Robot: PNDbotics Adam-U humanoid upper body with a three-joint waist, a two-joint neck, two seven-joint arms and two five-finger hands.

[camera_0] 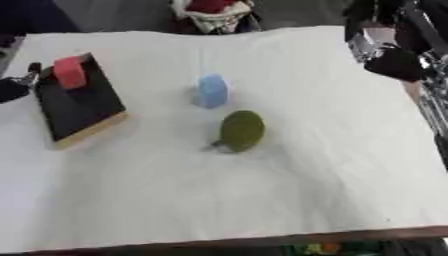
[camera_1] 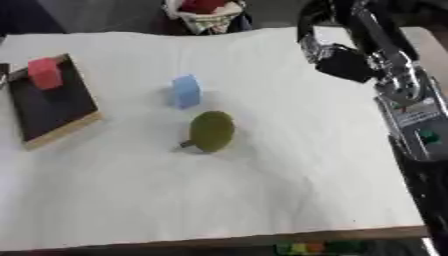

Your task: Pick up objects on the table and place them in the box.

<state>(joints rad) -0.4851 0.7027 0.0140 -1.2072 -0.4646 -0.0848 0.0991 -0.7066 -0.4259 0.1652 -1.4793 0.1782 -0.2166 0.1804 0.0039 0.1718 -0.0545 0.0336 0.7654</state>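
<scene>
The bench [camera_0: 332, 165] is covered with a white cloth that reaches almost to its near edge, where a strip of brown wood shows. At the left side lies the box [camera_0: 80, 106], a shallow tray with a black inside and a pale wooden rim, set askew with one corner pointing toward the middle of the bench. A red block [camera_0: 70, 72] sits in the far end of the box, against its upper rim. Near the centre of the cloth stands a light blue block [camera_0: 211, 91], upright and well apart from the box. Just beside it, on the near side and slightly to the right, lies an olive-green rounded object [camera_0: 241, 130] with a short stem at its lower left; the two appear close but not touching. The left hand [camera_0: 16, 86] shows only at the left edge, dark, next to the far left corner of the box; whether its fingers are released or clenched cannot be told. The right hand [camera_1: 343, 62] hangs above the far right part of the bench, a dark mass at the far end of the silver arm, holding nothing visible; its finger state cannot be told either. A bundle of red and white cloth [camera_0: 213, 14] lies beyond the far edge.
</scene>
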